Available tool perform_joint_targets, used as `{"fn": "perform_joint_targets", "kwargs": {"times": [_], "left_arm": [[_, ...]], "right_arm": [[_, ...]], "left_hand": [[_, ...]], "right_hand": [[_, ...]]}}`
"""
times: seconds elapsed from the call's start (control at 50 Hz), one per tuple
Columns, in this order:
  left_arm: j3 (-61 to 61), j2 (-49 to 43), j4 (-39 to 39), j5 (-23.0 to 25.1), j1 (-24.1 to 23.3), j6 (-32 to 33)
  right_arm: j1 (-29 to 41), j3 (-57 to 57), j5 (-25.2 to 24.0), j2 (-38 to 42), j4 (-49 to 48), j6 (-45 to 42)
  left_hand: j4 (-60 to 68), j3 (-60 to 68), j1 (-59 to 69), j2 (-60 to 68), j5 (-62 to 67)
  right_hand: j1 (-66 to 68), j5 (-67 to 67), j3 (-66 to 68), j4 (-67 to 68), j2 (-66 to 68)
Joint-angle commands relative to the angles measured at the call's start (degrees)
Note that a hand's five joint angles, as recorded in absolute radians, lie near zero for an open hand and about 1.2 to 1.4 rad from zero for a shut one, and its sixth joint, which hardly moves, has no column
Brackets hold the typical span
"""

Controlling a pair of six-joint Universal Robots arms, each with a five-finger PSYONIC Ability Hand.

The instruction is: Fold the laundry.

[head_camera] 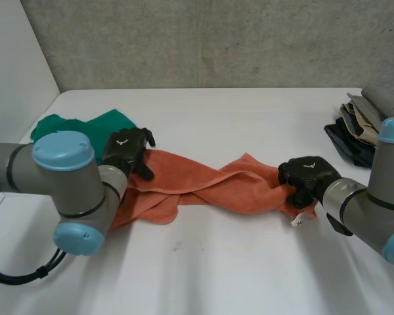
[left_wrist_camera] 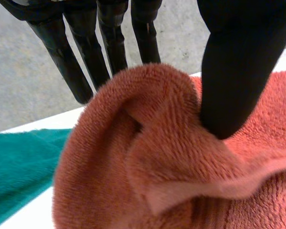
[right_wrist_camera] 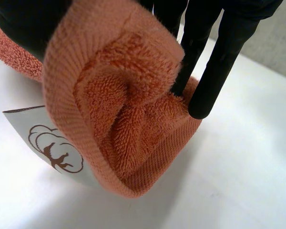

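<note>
An orange towel (head_camera: 210, 187) lies twisted and stretched across the table between my two hands. My left hand (head_camera: 126, 149) sits on its left end. In the left wrist view the thumb (left_wrist_camera: 233, 71) presses into a raised fold of the towel (left_wrist_camera: 157, 157), with the straight fingers (left_wrist_camera: 66, 57) just behind that fold. My right hand (head_camera: 306, 174) holds the right end. There the fingers (right_wrist_camera: 214, 62) and thumb pinch a rolled corner of the towel (right_wrist_camera: 124, 119), beside its white label (right_wrist_camera: 38, 138).
A green cloth (head_camera: 85, 128) lies bunched at the back left, just behind my left hand, and appears again as the green cloth (left_wrist_camera: 19, 162) past the towel. A stack of folded clothes (head_camera: 364, 125) stands at the table's right edge. A grey wall closes the back.
</note>
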Motion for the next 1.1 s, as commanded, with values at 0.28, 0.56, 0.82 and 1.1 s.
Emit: {"fn": "perform_joint_targets", "kwargs": {"times": [0.28, 0.56, 0.82, 1.1], "left_arm": [[2.4, 19.4, -13.5, 4.6, 0.1, 0.1], [9.6, 28.7, -25.2, 13.2, 3.9, 3.1], [21.1, 1.8, -24.9, 11.1, 4.4, 14.9], [21.2, -5.2, -10.4, 9.8, 4.2, 15.0]], "right_arm": [[-2.2, -1.3, 0.5, -19.1, 2.4, -18.0], [-2.5, -13.5, -0.2, -28.3, 23.9, -27.1], [-1.6, -16.7, 0.6, -7.1, 14.4, -22.8], [1.6, -12.9, 8.7, 6.4, -2.1, -19.3]], "left_hand": [[44.7, 44.9, 43.3, 44.5, 44.9], [44.7, 44.9, 43.3, 44.5, 44.9], [44.7, 44.9, 43.3, 44.5, 44.9], [-22.0, -21.8, -23.5, -22.3, -21.9]], "right_hand": [[17.7, 14.7, 13.2, 11.5, 13.2], [17.7, 14.7, 13.2, 11.5, 13.2], [17.7, 14.7, 13.2, 11.5, 13.2], [17.7, 14.7, 13.2, 11.5, 13.2]]}}
